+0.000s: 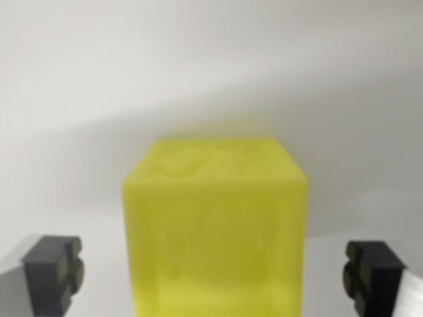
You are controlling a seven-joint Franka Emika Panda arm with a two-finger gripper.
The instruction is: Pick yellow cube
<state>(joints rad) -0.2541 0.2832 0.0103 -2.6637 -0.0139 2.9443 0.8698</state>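
Note:
A translucent yellow cube [215, 228] fills the lower middle of the wrist view, blurred from closeness, standing on a plain white surface [132, 79]. My gripper [211, 277] is open. Its dark left fingertip [54, 272] shows at the lower left and its right fingertip [373, 276] at the lower right. The cube sits between the two fingers, with a clear gap of white on each side, so neither pad touches it. The bottom of the cube is cut off by the frame's lower edge.
Only the white surface surrounds the cube, with a soft grey shadow [357, 172] spreading behind it and to the wrist view's right.

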